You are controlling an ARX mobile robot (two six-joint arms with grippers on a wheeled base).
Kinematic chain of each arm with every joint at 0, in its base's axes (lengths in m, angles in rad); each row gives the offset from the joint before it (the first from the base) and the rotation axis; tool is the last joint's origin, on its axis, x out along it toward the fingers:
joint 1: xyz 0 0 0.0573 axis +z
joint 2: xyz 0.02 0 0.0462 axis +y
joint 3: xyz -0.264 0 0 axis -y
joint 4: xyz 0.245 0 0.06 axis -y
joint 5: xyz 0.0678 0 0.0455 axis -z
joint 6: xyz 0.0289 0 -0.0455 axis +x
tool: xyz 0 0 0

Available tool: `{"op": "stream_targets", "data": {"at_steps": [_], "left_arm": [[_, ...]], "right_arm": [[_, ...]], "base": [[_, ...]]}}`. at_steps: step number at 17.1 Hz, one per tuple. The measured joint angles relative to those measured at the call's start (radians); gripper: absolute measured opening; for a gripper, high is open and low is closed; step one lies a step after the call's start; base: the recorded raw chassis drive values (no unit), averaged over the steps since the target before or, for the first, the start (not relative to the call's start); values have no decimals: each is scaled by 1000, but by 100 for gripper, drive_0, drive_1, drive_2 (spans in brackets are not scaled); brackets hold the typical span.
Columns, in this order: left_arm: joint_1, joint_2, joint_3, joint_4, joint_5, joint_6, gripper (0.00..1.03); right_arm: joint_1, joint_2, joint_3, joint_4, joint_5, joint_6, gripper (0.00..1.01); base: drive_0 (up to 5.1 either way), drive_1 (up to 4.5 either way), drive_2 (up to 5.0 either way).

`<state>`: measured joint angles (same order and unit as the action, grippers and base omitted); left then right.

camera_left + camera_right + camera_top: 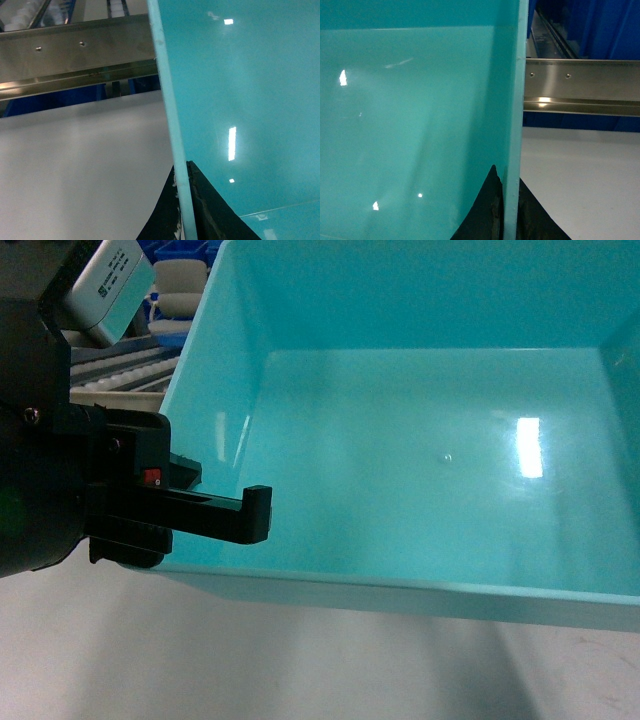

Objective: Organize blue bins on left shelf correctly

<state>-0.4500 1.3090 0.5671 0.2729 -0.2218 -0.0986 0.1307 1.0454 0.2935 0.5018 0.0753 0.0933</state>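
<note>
Left tool (215,502), black, at the middle left of the head view, clamped over the left wall of the blue bin (420,440), one finger (250,515) reaching inside the tub. Same grip in the left wrist view: left tool (184,210) at the bottom centre, dark fingers (215,215) pressed on either side of the pale rim of the bin (240,100). Right tool (506,215) at the bottom centre of the right wrist view, likewise closed on the opposite wall of the bin (410,125), a dark pad on each side of the rim; out of sight in the head view.

Bin filling most of the head view, from upper centre to the right edge, open side up and tilted toward the camera, glossy turquoise interior with bright reflections, nothing inside. Held between both tools, above the white bench (300,660) that shows along the bottom of the frame.

Left shelf (75,55) across the upper left of the left wrist view as a shiny steel beam with two rivets, beyond the bench (80,170). Same steel beam (580,87) at the upper right of the right wrist view, dark blue bins (610,30) behind it. In the head view, white roller tracks (120,375) at the upper left, beside the bin's far left corner.
</note>
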Motion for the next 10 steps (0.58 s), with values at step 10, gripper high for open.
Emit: {"op": "stream_targets", "data": {"at_steps": [10], "left_arm": [[0,0,0,1,-2,0,2]], "right_arm": [[0,0,0,2,0,0,2]], "base": [[-505,241,241]]}}
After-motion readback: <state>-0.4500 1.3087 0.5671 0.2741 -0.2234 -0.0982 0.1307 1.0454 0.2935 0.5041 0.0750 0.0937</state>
